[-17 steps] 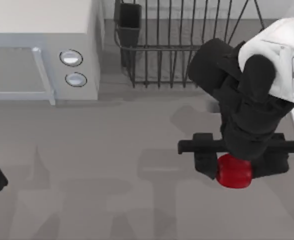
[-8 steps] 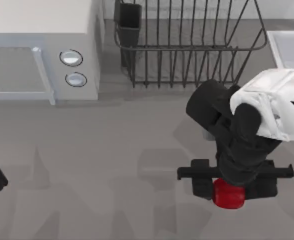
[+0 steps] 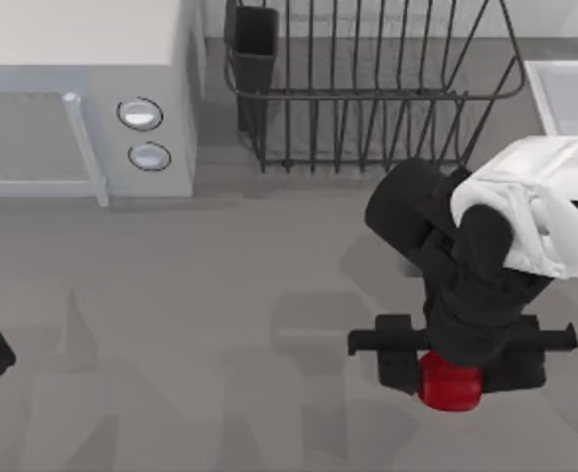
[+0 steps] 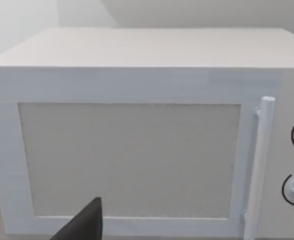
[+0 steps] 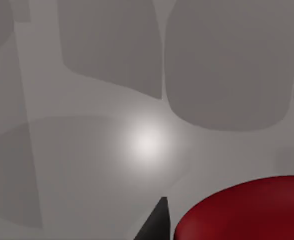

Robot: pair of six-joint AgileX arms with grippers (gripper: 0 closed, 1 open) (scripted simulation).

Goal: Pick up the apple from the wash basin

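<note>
Apple (image 3: 450, 382) clamped in right pincer (image 3: 452, 366), above grey table (image 3: 220, 315), left of wash basin (image 3: 564, 93).

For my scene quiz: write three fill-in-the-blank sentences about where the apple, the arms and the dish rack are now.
1. The red apple sits at the ____ gripper.
2. The apple is over the grey ____, not in the wash basin.
3. The wire dish rack stands to the right of the ____.

Missing words: right; table; microwave
</note>
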